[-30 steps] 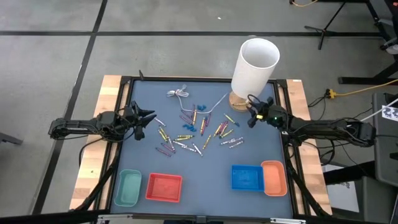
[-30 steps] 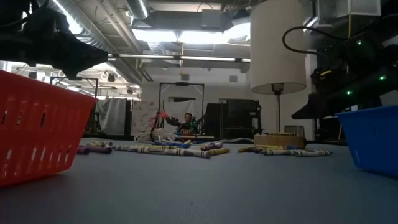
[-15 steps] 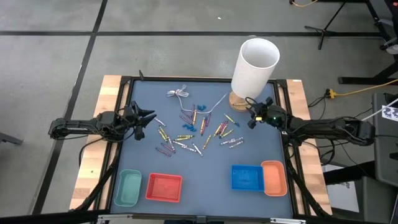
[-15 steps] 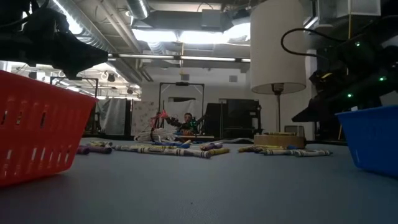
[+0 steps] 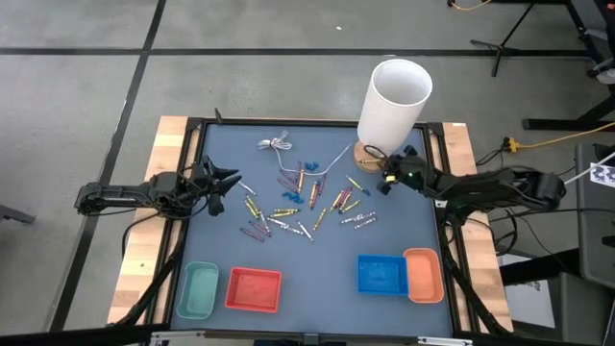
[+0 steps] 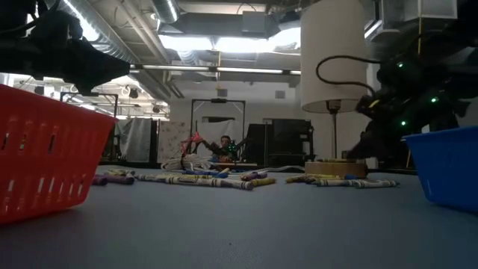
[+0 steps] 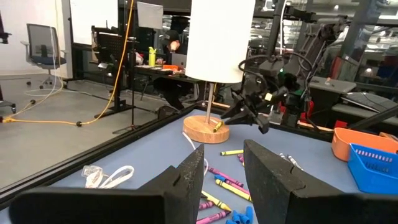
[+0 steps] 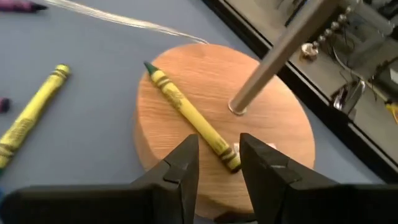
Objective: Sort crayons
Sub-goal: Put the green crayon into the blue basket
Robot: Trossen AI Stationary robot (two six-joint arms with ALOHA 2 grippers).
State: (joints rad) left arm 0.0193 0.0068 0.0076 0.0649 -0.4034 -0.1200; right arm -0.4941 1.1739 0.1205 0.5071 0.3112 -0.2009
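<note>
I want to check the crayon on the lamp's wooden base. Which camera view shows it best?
The right wrist view: the yellow crayon lies large across the wooden base, before the open right gripper. The left wrist view shows it small; the high and low views barely show it.

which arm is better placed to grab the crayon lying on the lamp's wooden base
Right. Its tool slants, part open, toward the yellow crayon on the wooden lamp base, fingers aimed either side of its end. The left tool sits at the far side of the mat, beyond the scattered crayons.

No readable text anywhere: crayon (image 8: 191,120) wrapper print too blurred, no labels, brands or numbers legible on anything.
</note>
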